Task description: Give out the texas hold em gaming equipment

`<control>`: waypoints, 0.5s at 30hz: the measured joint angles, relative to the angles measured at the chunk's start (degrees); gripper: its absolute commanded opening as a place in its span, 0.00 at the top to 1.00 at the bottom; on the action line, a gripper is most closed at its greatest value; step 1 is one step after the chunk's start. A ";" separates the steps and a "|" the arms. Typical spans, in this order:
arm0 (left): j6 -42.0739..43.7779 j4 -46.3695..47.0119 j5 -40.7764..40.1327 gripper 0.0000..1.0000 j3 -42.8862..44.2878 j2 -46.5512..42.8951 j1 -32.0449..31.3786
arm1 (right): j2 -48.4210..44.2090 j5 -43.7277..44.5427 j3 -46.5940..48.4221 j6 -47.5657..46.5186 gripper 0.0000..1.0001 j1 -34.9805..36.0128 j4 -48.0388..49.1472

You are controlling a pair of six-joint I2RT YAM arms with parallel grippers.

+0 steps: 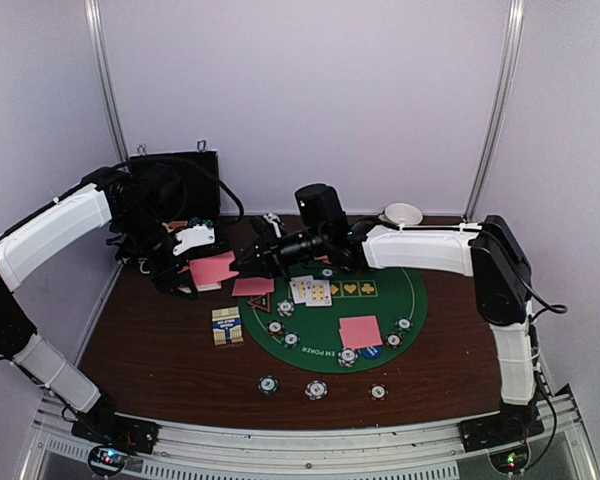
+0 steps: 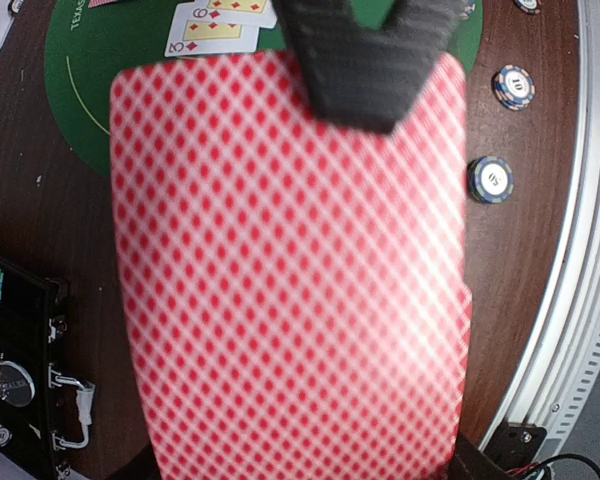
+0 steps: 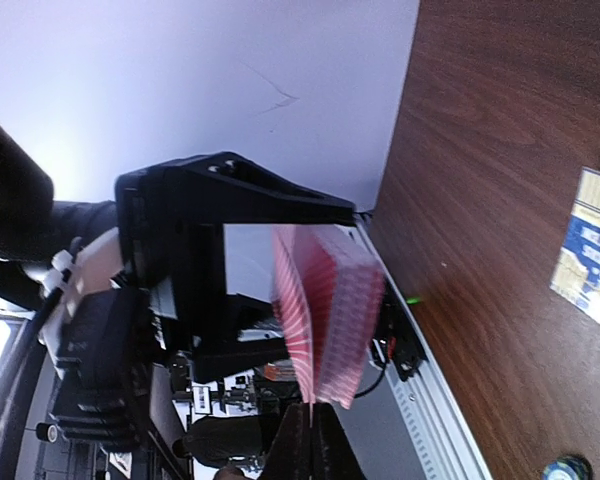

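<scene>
- While the left gripper [image 1: 192,272] is closed on a stack of pink-backed cards [image 2: 290,280], left of centre in the overhead view, the stack hangs above the wooden table [image 1: 150,340], just off the left rim of the green mat [image 1: 385,300].
- The right gripper [image 3: 305,440] reaches in from the right. Its fingers are pressed together and pinch a single card coming off the stack, at the bottom centre of the right wrist view.
- In the left wrist view the stack fills most of the frame, and a dark finger [image 2: 365,60] overlaps its top edge.
- A single pink-backed card [image 1: 252,287] lies at the mat's upper-left edge, with a black-and-red triangular marker [image 1: 258,302] just below it.
- Face-up cards [image 1: 311,291] lie near the top of the mat, and another pink-backed pile [image 1: 360,331] lies at its lower right.
- Poker chips [image 1: 316,389] ring the mat's lower edge, and some sit on the wood below it.
- A card box [image 1: 227,325] lies left of the mat.
- A black case [image 1: 175,190] stands at the upper left, and a white bowl [image 1: 402,213] at the upper right.
</scene>
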 measured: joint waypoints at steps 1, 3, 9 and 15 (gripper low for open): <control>0.00 0.02 -0.02 1.00 0.00 0.00 0.00 | -0.57 -0.04 -0.46 -2.12 1.00 -0.61 -2.51; 0.00 0.00 -0.11 1.00 0.00 0.00 0.00 | -2.27 0.15 -0.94 -7.37 1.00 -2.12 -8.87; 0.00 0.00 -0.37 1.00 -0.02 -0.02 0.00 | -9.73 6.34 0.81 -30.10 1.00 -8.13 -34.29; 0.00 0.00 -0.79 1.00 -0.13 -0.02 0.00 | -14.75 27.04 5.46 -55.67 1.00 -9.33 -53.90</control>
